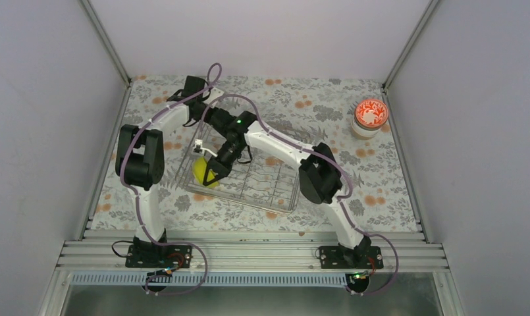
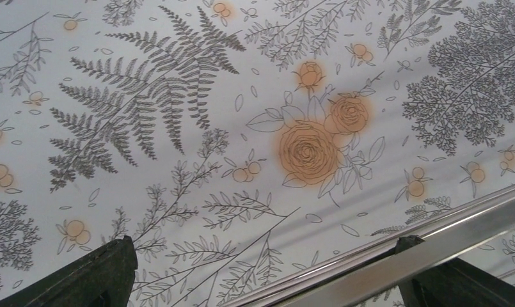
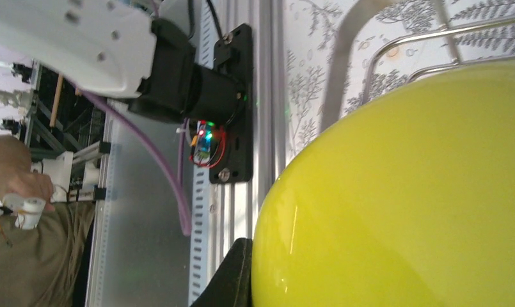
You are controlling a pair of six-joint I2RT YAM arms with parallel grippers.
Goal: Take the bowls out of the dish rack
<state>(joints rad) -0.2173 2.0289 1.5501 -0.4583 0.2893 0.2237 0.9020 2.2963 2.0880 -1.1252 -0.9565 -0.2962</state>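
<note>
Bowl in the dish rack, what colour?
Plain yellow-green bowl; shows best in the right wrist view.

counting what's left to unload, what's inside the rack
One yellow bowl at the left end of the rack, right pincer at it. The arm covers part of the wires, so anything under it is hidden.

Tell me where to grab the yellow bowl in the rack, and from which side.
Take its upper rim from above, one finger inside, one outside. The yellow bowl seems to stand on edge in the dish rack, leaving that rim free, and its rounded wall is too broad and smooth to pinch.
</note>
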